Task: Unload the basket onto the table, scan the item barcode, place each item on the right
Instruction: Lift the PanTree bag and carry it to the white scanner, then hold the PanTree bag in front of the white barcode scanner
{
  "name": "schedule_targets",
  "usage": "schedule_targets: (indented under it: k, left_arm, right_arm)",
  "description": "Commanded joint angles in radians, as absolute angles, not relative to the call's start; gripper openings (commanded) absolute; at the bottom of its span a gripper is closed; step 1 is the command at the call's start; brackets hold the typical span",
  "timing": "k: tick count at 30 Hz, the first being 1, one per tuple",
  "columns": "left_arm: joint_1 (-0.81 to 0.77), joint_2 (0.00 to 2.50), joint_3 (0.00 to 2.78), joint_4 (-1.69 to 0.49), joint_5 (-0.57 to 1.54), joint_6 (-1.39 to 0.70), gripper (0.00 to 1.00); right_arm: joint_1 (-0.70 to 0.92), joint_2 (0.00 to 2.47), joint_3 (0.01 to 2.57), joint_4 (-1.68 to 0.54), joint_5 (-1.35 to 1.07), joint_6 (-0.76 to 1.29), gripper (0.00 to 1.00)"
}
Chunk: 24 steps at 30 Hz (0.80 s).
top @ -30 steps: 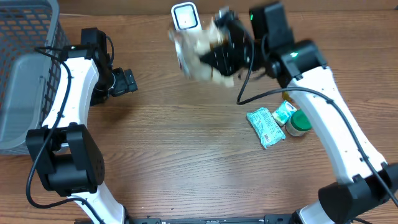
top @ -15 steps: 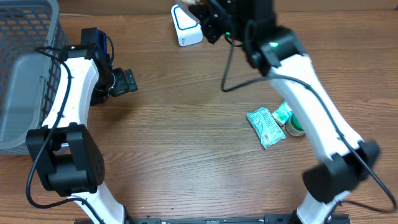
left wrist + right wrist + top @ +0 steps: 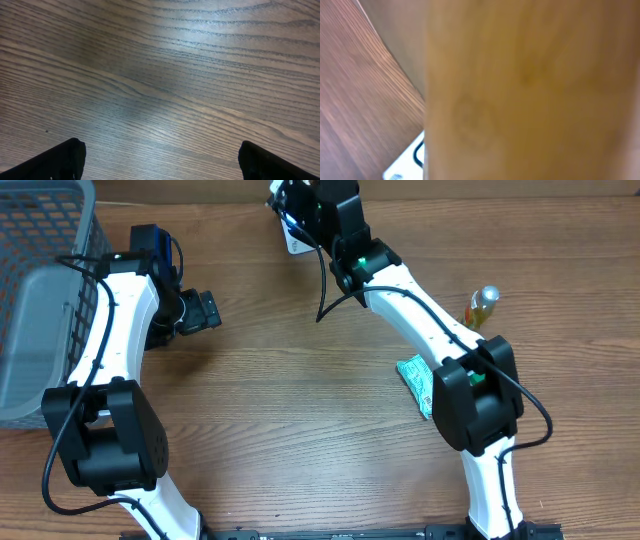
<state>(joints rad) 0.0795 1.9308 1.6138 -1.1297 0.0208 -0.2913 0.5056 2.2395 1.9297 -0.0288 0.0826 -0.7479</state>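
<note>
Wooden counter (image 3: 300, 440); grey basket (image 3: 40, 300) at 9 o'clock. Left tool (image 3: 207, 310) spread fully wide, empty, over bare wood at 10 o'clock. Right tool (image 3: 303, 202) closed, at 12 o'clock over white scanner (image 3: 291, 238). Blurred tan item (image 3: 530, 90) fills right wrist view beside scanner; grip on it unclear. Green packet (image 3: 418, 380), bottle (image 3: 482, 305) at 3 o'clock.

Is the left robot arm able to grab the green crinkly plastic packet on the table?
Probably not easily. The green crinkly plastic packet lies far over on the right side, tucked partly under the right arm's black joint, while the open left gripper hangs over the wooden table at the left.
</note>
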Motion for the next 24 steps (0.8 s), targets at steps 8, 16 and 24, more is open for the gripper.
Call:
schedule_targets:
  k: [8, 16, 24]
  left_arm:
    - [0.085, 1.921, 1.631, -1.128, 0.011, -0.292, 0.99]
    - [0.085, 1.921, 1.631, -1.129, 0.011, -0.292, 1.0]
    - [0.085, 1.921, 1.631, -1.128, 0.011, -0.292, 1.0]
  right_arm:
    - [0.509, 2.314, 1.937, 0.007, 0.101, -0.839, 0.04]
    - [0.511, 2.316, 1.937, -0.015, 0.039, -0.839, 0.04]
    - [0.511, 2.318, 1.937, -0.08, 0.035, -0.839, 0.04]
